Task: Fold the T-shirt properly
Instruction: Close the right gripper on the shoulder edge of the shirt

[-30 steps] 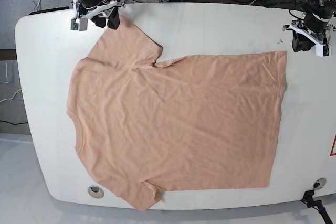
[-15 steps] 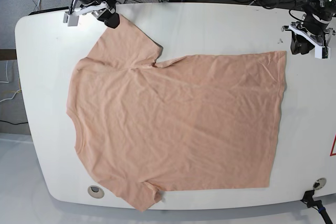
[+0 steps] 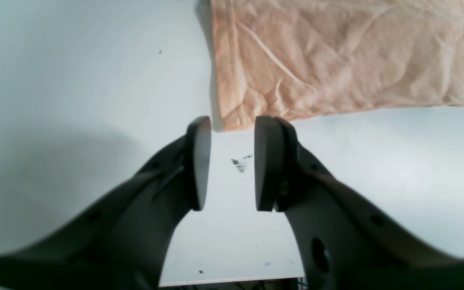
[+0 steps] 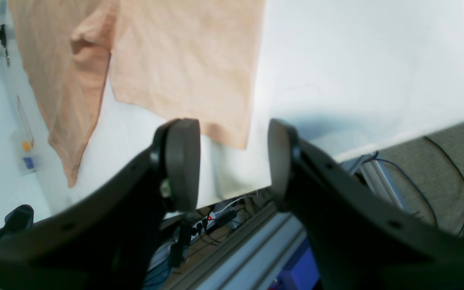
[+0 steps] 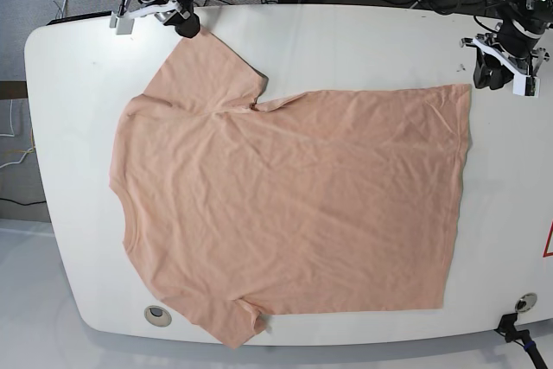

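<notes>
A white rounded table point(image 5: 346, 32) is carrying the T-shirt point(image 5: 294, 205), which is lying flat across most of it, neckline toward the base view's left. The left gripper point(image 3: 226, 161) is hovering just beside the far hem corner, jaws parted and gripping nothing. The right gripper point(image 4: 232, 161) is hanging near the far sleeve, likewise parted and bare. To pinch well, each claw probably needs to straddle its cloth edge fully before closing, both together.
</notes>
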Controlling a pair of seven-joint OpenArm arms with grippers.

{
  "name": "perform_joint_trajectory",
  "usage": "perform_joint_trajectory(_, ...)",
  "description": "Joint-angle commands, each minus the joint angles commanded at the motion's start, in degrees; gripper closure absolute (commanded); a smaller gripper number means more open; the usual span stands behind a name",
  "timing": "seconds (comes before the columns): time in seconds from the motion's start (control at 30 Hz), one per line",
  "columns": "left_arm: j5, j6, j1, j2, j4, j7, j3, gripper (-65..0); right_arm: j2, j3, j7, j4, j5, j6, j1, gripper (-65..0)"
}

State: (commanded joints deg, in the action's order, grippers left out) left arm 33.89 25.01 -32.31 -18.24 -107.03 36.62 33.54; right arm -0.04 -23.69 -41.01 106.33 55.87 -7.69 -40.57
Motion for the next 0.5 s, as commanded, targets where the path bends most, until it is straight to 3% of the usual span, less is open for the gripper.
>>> perform_joint_trajectory(0.07, 0.0, 0.0, 0.0, 0.0, 0.0, 0.0, 0.0, -17.8, 0.0, 0.0, -0.1, 0.0, 0.1, 0.88, 0.4, -26.2)
perform_joint_trajectory(0.3, 0.0, 0.0, 0.0, 0.0, 0.0, -0.1, 0.0, -17.8, -2.4, 0.1, -2.9, 0.0, -0.3, 1.05, 3.2, -26.2)
perform_joint_trajectory(0.4, 0.0, 0.0, 0.0, 0.0, 0.0, -0.1, 0.0, -17.8, -2.7, 0.0, -6.1, 0.0, -0.4, 2.29, 5.1, -26.2)
perform_joint_trajectory(0.5, 0.0, 0.0, 0.0, 0.0, 0.0, -0.1, 0.8, -17.8, -2.7, 0.0, -6.5, 0.3, -0.4, 2.37, 5.9, -26.2)
